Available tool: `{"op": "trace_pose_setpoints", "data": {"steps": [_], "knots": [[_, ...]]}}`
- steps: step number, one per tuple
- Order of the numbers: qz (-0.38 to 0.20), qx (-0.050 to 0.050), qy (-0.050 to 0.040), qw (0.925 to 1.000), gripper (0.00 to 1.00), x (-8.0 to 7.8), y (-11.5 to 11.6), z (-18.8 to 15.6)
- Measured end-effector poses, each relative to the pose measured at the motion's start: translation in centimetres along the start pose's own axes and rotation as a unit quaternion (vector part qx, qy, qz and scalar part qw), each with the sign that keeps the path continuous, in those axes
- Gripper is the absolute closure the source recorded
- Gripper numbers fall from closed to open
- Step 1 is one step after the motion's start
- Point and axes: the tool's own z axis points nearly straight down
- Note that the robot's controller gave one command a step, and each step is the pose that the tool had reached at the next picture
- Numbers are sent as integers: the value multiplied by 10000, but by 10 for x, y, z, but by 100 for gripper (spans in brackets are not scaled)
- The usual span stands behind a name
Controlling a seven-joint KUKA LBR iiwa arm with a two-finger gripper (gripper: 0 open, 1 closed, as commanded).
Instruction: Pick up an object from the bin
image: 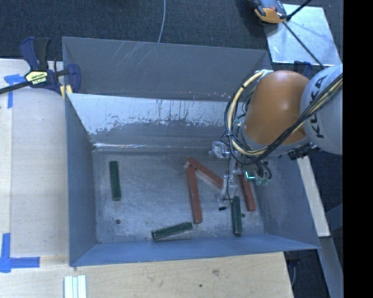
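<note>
A scuffed grey metal bin sits under the robot arm, its speckled floor worn pale in the middle and its sloping back wall streaked with dark vertical scratches. Beyond the bin's far rim the room's floor is dark. On the arm's white casing, dark capital letters run down the edge and are partly cut off; they appear to read KUKA. An orange-brown dome cover on the wrist is looped with yellow and black cables.

The gripper is low over the right side of the bin floor, at the upper end of a dark green bar that lies near the front wall. Whether the gripper is released or clenched cannot be told from here.

A short brown bar lies just to the right of it, and a long brown bar and a slanted brown bar meet in a V just to its left. A second green bar lies along the front wall, and a third green bar lies well apart at the left.
</note>
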Motion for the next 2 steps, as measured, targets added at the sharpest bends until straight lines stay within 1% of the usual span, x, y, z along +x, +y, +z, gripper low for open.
{"op": "trace_pose_setpoints", "data": {"steps": [1, 2], "knots": [[-3, 2, -37, 10000, 0, -2, 0, -4], [335, -1, -74, 9994, 0, -36, 0, 25]]}}
